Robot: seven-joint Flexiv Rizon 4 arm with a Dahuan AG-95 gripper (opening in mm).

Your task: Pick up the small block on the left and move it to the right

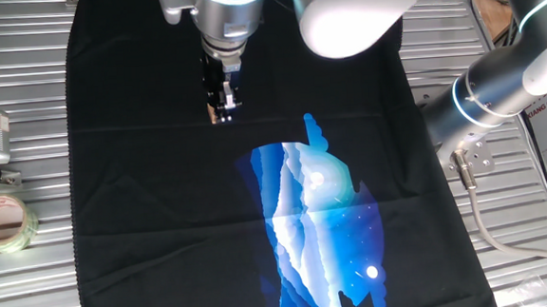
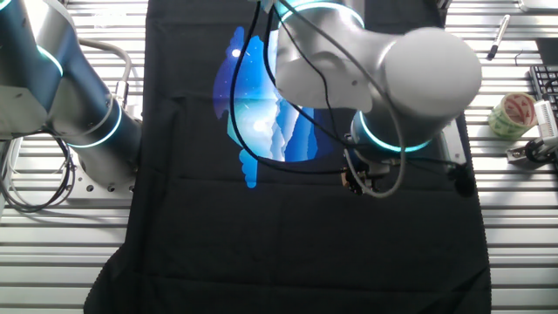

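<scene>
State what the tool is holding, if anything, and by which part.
The tool appears shut on the small tan block, pinched by its sides between the fingertips. The block is tiny and partly hidden, so the hold is likely, not certain.

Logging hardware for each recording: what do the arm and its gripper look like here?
The arm has glossy white, rounded link shells and silver-grey joints ringed with glowing cyan light bands. Black cables loop along it in the other fixed view. The gripper is a silver cylindrical wrist ending in narrow black fingers. No readable markings show on the arm.

A robotics lab: ribbed metal table (image 1: 34, 282), robot arm (image 1: 498, 83).
</scene>
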